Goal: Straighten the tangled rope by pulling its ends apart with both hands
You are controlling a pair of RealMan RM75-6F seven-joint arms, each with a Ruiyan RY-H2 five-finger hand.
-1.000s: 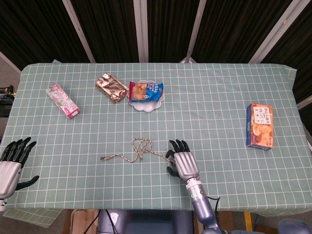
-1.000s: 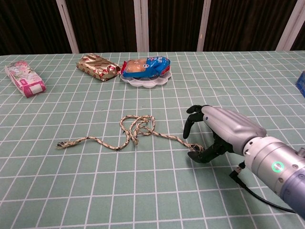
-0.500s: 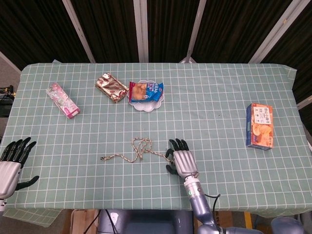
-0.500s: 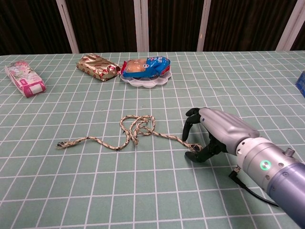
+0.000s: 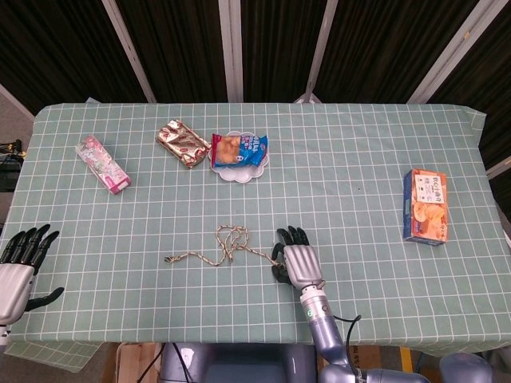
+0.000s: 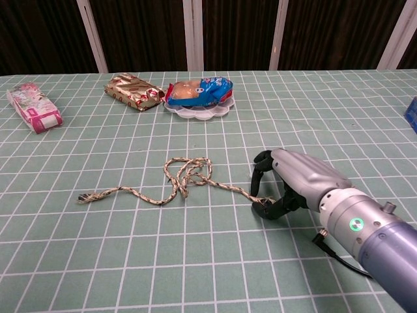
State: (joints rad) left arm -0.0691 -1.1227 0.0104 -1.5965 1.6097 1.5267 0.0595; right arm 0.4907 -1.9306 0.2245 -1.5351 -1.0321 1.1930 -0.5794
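Observation:
The tangled rope [image 5: 227, 243] [image 6: 186, 176] lies on the green checked cloth, its knot of loops in the middle and its left end [image 6: 81, 197] lying loose. My right hand [image 5: 297, 262] [image 6: 296, 179] sits palm down over the rope's right end. Its fingers and thumb are curled together and pinch that end against the cloth. My left hand [image 5: 20, 267] hangs at the near left table edge, far from the rope, with its fingers spread and nothing in it. The chest view does not show it.
At the back stand a pink box [image 5: 102, 164] [image 6: 34, 107], a gold packet [image 5: 183, 144] [image 6: 134, 91] and a snack bag [image 5: 238, 150] [image 6: 195, 91] on a white plate [image 5: 239, 177]. An orange box [image 5: 425, 206] lies far right.
My right hand has lowered onto the rope's right end, its fingers and thumb curling in from spread to pinching. The rope and my left hand have not moved.

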